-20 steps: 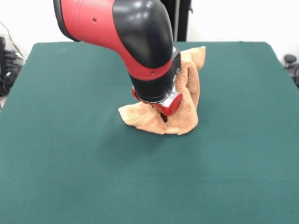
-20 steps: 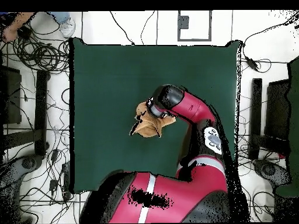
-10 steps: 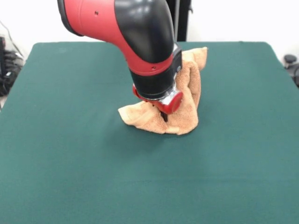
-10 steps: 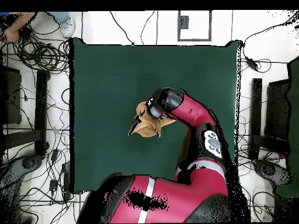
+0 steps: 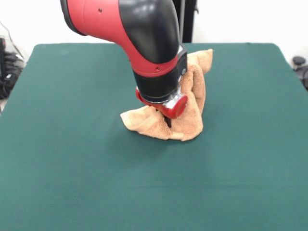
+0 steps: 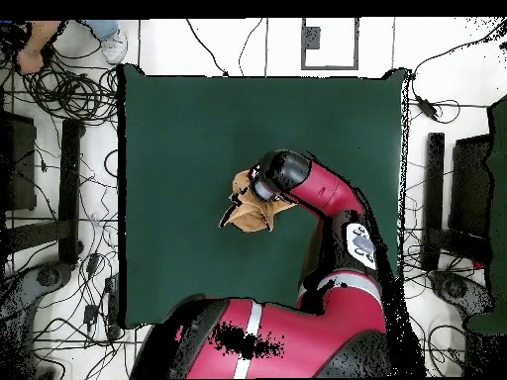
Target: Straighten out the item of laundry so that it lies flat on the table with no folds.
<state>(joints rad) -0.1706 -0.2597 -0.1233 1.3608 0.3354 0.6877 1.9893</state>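
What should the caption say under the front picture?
Robot gripper pressed into a bunched-up towel on a green table.

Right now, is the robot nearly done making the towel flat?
Not nearly. The towel is bunched in a crumpled heap, so nothing looks done. The gripper is down in its folds, its tips hidden; whether it holds cloth is unclear. All the spreading out on the green table is left.

Towel bunched near the desk's middle, under the arm

The towel (image 5: 185, 108) lies on the desk (image 5: 72, 159), heaped rather than flat, well apart from all 4 edges; the pincer (image 5: 168, 120) sits on its top, 1 flap rising behind the arm (image 5: 144, 43).
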